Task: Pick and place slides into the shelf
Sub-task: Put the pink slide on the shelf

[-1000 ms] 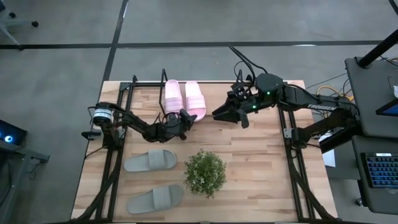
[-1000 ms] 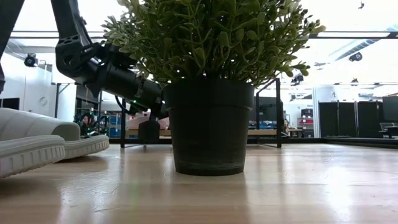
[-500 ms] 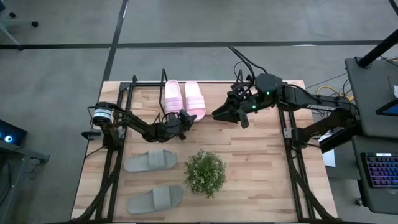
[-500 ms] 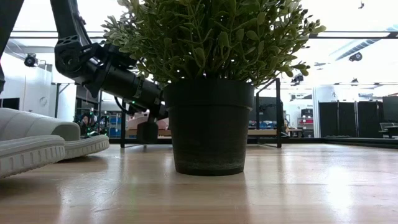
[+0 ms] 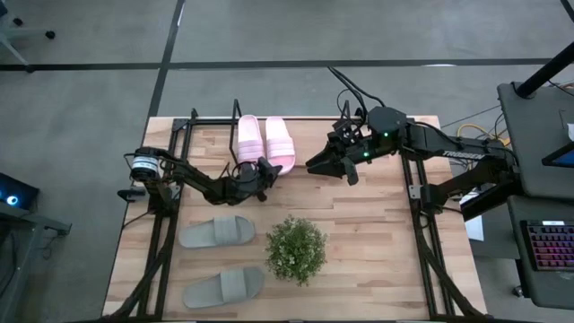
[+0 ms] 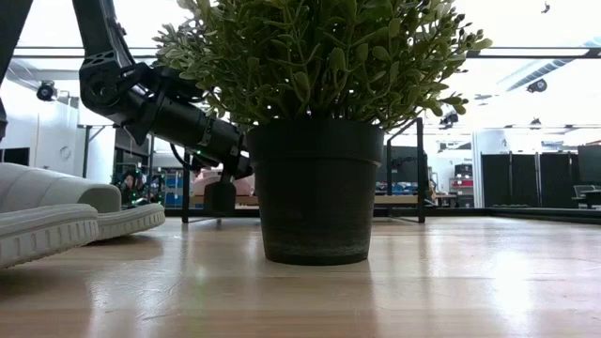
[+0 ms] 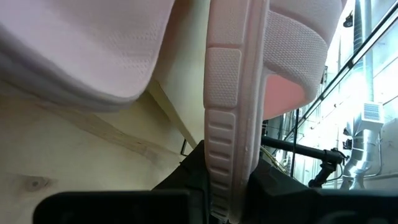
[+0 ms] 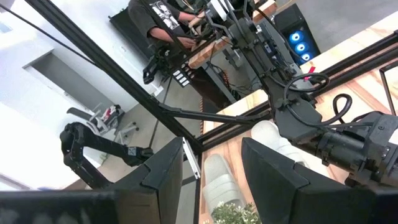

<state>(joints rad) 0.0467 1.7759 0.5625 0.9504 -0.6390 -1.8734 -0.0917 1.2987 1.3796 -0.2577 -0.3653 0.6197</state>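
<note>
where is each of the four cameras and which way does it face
High: overhead, straight down on the wooden table; both arms show.
Low: at tabletop height, facing the potted green plant; left arm behind.
Left wrist: between its fingers, shut on a pale pink foam slide.
Right wrist: past open right gripper toward the left arm.
High and low share the plant.

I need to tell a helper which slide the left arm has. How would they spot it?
On the shelf at the table's far edge lie two pink slides side by side. It is the pink slide nearer the right arm, its near end pinched by the left hand; its twin lies free.
</note>
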